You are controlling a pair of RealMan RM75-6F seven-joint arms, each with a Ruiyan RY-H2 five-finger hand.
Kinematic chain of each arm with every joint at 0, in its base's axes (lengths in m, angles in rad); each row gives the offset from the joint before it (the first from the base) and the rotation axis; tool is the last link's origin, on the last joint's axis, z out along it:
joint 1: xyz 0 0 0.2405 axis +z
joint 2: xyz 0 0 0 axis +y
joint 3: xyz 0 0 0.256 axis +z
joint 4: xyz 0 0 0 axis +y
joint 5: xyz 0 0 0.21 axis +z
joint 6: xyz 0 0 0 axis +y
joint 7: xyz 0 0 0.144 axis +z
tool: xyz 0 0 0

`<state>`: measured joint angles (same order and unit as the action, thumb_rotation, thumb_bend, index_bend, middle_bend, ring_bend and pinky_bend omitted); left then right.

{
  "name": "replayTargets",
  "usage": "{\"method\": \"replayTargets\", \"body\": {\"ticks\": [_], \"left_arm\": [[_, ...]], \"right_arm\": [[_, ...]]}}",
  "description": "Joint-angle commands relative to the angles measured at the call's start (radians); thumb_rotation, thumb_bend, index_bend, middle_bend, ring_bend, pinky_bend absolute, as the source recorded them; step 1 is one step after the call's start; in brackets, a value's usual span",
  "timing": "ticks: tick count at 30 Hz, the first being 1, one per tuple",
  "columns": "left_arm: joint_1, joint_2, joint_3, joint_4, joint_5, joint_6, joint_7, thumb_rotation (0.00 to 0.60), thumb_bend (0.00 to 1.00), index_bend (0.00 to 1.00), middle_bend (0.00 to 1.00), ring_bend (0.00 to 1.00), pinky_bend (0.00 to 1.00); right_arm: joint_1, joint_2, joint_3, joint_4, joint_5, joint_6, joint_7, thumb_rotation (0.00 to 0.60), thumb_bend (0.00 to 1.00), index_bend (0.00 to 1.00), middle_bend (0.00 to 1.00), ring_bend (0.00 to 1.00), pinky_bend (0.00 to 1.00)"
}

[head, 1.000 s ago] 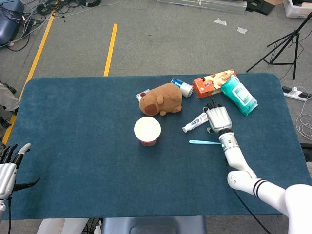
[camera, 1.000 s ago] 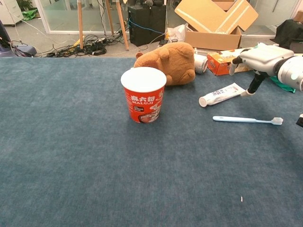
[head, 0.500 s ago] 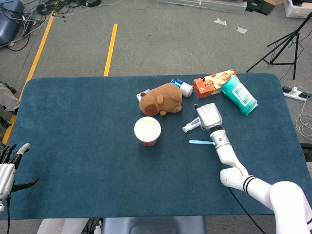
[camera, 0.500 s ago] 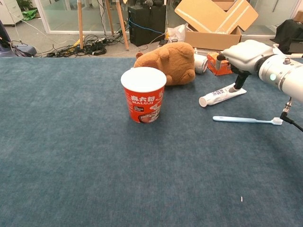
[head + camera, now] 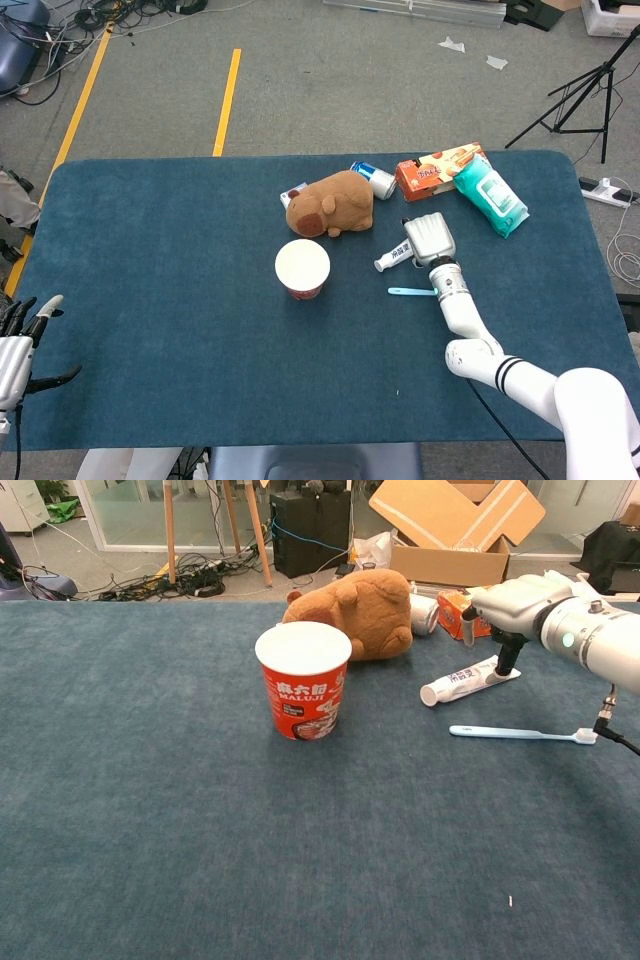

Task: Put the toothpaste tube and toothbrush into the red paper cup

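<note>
The red paper cup stands upright at mid-table, its mouth facing up. To its right the white toothpaste tube lies flat, cap toward the cup. The light blue toothbrush lies just in front of it. My right hand hovers over the tube's flat tail end, and one dark finger reaches down and touches it; the tube still rests on the table. My left hand is at the table's near left corner, fingers apart, holding nothing.
A brown plush toy lies right behind the cup. Behind the tube are a drink can, an orange snack box and a teal wipes pack. The blue table cover is bare on the left.
My right hand moved left from beside the tube to over its tail end and lowered a finger onto it, then shifted slightly. Tube, toothbrush and cup have stayed put.
</note>
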<state>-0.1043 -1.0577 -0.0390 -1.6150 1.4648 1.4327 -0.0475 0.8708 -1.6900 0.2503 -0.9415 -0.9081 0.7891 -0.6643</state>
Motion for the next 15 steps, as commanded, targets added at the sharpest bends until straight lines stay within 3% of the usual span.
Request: {"method": "replayTargets", "body": {"ticks": [1, 15], "left_arm": [[0.0, 0.0, 0.0, 0.0, -0.001, 0.0, -0.001, 0.6, 0.0, 0.07, 0.27, 0.08, 0.06], [0.003, 0.004, -0.001, -0.003, -0.003, 0.004, -0.004, 0.6, 0.0, 0.07, 0.27, 0.09, 0.08]], "right_arm": [[0.01, -0.002, 0.002, -0.006, 0.025, -0.021, -0.012, 0.6, 0.04, 0.42, 1.0, 1.0, 1.0], [0.056, -0.045, -0.003, 0.064, 0.066, -0.084, 0.01, 0.6, 0.07, 0.45, 1.0, 1.0, 1.0]]}}
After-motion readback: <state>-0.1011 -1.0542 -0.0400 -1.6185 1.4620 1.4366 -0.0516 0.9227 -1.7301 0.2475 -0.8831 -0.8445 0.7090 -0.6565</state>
